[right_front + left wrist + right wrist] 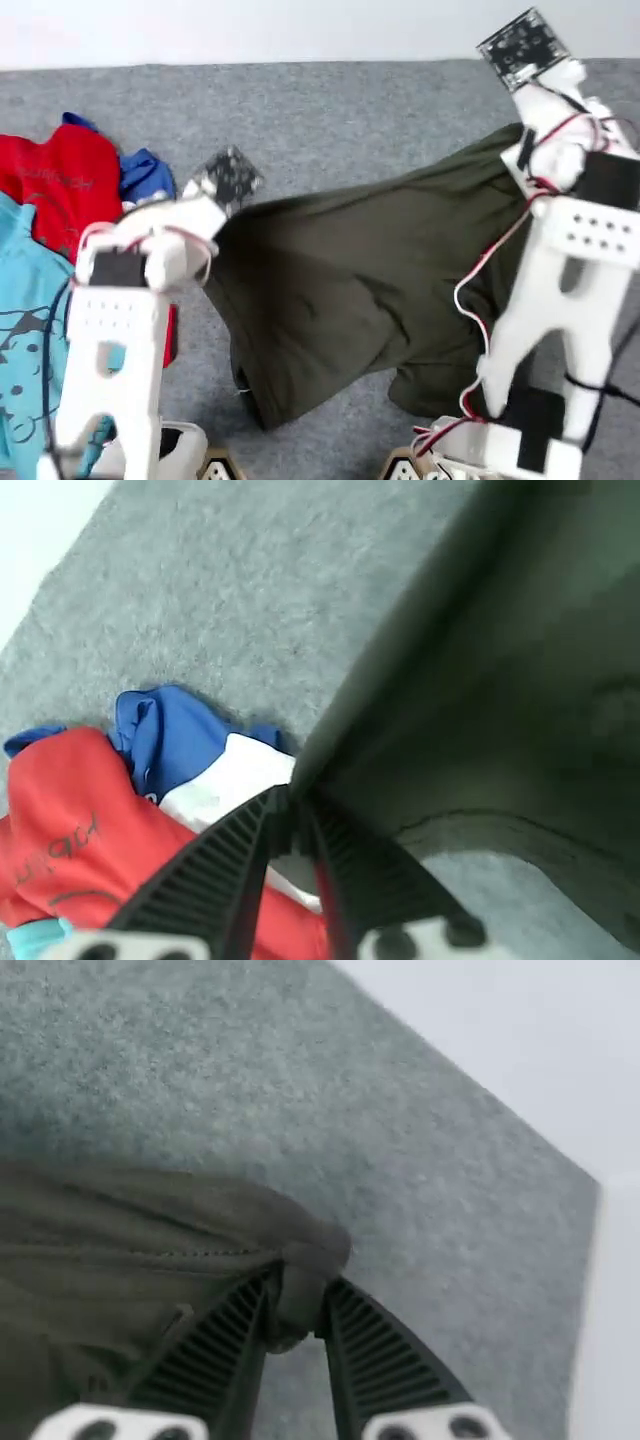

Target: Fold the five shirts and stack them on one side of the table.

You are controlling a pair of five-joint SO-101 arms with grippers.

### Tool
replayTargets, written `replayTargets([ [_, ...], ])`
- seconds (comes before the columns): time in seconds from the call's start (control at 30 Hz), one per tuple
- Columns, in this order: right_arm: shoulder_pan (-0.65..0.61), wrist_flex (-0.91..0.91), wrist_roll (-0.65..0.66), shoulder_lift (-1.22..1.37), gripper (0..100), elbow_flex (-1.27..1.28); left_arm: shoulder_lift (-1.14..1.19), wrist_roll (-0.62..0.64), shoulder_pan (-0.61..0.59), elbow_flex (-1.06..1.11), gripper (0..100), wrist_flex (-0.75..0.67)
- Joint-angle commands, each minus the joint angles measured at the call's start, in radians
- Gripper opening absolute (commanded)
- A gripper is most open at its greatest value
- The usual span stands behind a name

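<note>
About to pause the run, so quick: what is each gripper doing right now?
Left gripper: shut on the olive shirt.
Right gripper: shut on the same shirt.

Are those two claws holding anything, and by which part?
Both grip the olive shirt: the left gripper pinches one edge, the right gripper a bunched corner.

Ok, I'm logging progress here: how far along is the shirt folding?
Nothing looks folded or stacked yet. In hand: the dark olive shirt, pinched at opposite ends by the left gripper and right gripper. Remaining: that one, plus the crumpled red shirt, blue shirt and light blue printed shirt.
</note>
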Motion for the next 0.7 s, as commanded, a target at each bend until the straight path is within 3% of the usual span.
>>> replayTargets([
  [0.0,-0.004,-0.15,-0.009,0.048,1.1,0.026,0.238,0.0,-0.043,-0.188,0,-0.089],
  [0.33,-0.004,-0.417,-0.049,0.311,1.2,0.026,0.872,0.003,-0.044,-0.834,0,-0.094],
  [0.67,-0.004,-0.619,-0.051,0.503,1.2,0.025,1.361,0.072,-0.043,-1.412,0,-0.094],
])
